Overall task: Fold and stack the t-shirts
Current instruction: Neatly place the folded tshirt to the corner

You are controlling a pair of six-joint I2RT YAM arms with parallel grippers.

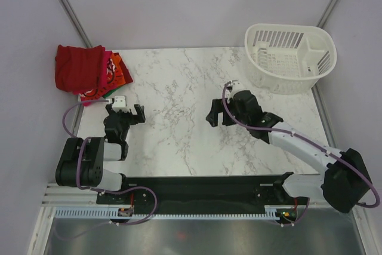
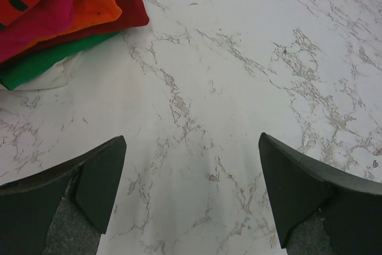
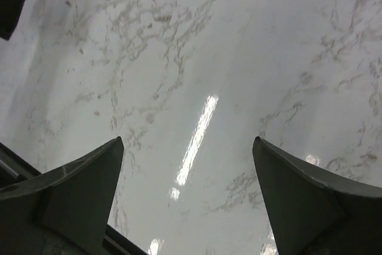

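Wide-spread left gripper (image 2: 191, 141) near stacked t-shirts (image 2: 65, 4)

A robot lab test cell. Two robot arms, the left arm (image 1: 89, 162) and the right arm (image 1: 298, 144), are bolted to a black base plate (image 1: 197, 184) along the near edge of a marble-patterned table (image 1: 179, 88). Purple cables (image 1: 65, 117) run along them, and a slotted white cable duct (image 1: 197, 214) lies in front. Plain pale walls (image 1: 179, 4) framed by bare metal posts (image 1: 65, 4) close the far side. A white basket (image 1: 290, 58) sits far right, and folded t-shirts (image 1: 83, 70) are piled far left
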